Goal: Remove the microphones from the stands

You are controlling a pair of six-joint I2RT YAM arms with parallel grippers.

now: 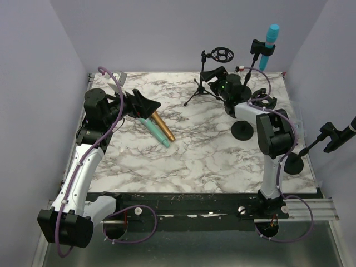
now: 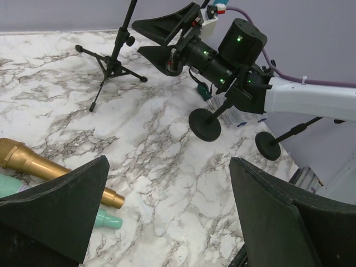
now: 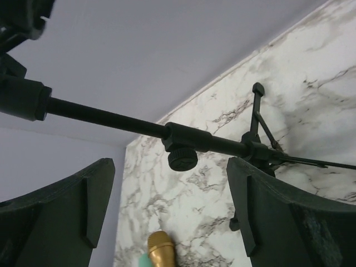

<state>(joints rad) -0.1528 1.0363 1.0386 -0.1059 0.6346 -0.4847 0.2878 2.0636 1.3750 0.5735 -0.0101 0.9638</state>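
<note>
A cyan microphone (image 1: 271, 40) stands upright in the clip of a round-base stand (image 1: 243, 130) at the back right. My right gripper (image 1: 210, 78) is open and empty, left of that microphone, beside a black tripod stand (image 1: 201, 88) with an empty shock mount (image 1: 222, 54). In the right wrist view the tripod's pole (image 3: 111, 119) crosses above my open fingers (image 3: 261, 206). My left gripper (image 1: 149, 107) is open and empty above a gold microphone (image 1: 163, 127) and a teal microphone (image 1: 154, 131) lying on the marble table.
A second round-base stand (image 1: 293, 164) with a black microphone in its clip (image 1: 332, 137) stands at the right edge. In the left wrist view the gold microphone (image 2: 33, 161), the teal one (image 2: 108, 221), the tripod (image 2: 114, 64) and both round bases (image 2: 204, 124) show. Walls enclose the table.
</note>
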